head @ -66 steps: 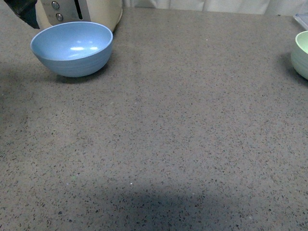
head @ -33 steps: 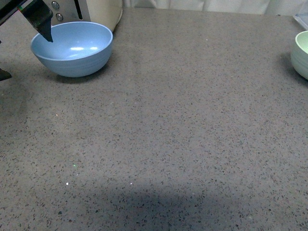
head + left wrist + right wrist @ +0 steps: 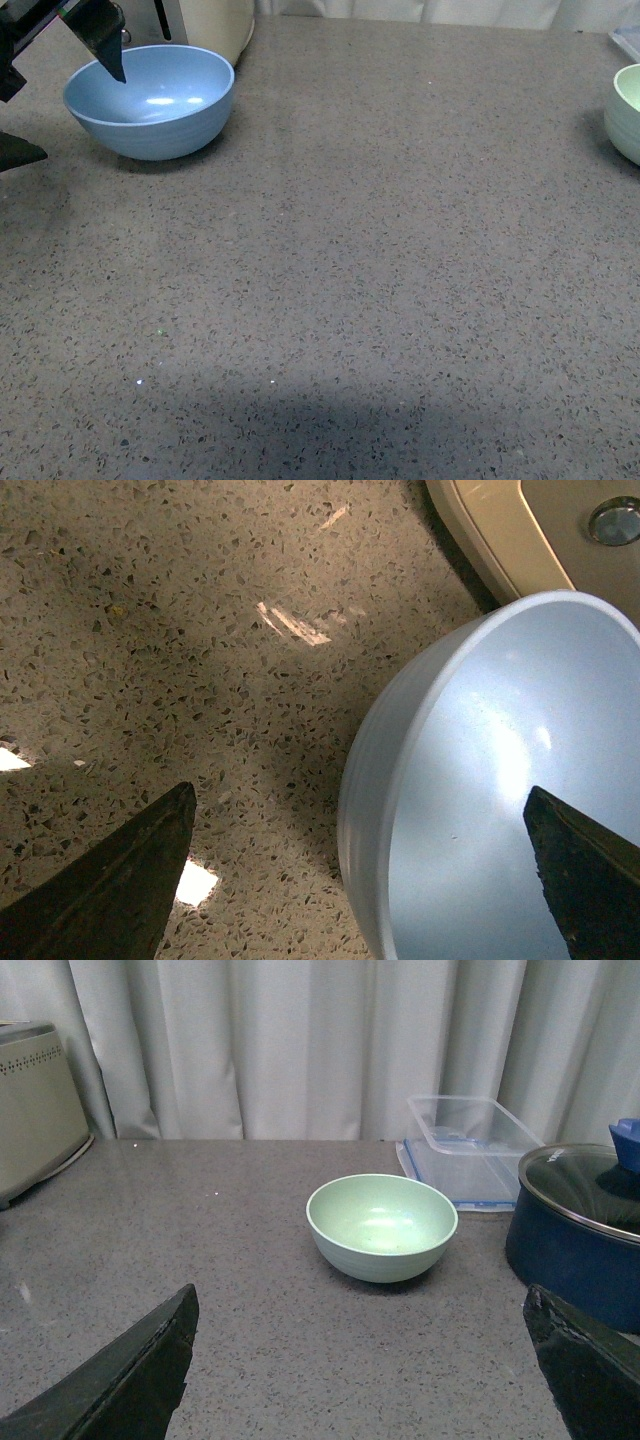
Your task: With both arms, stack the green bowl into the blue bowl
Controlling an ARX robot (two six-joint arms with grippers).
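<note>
L gripper point(image 3: 357, 793) wide astride blue bowl point(image 3: 480, 780) rim; R gripper point(image 3: 360, 1292) wide, green bowl point(image 3: 381, 1225) ahead.

Left claw point(image 3: 83, 117) agape astride blue bowl point(image 3: 160, 105) left rim

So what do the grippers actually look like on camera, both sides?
The left gripper has two matte black fingers, flat wedges tapering to sharp points. The front view shows a lighter grey sheen near one finger's base. The right gripper has the same black pointed wedges. No cables, markings or arm links are visible in either wrist view.
</note>
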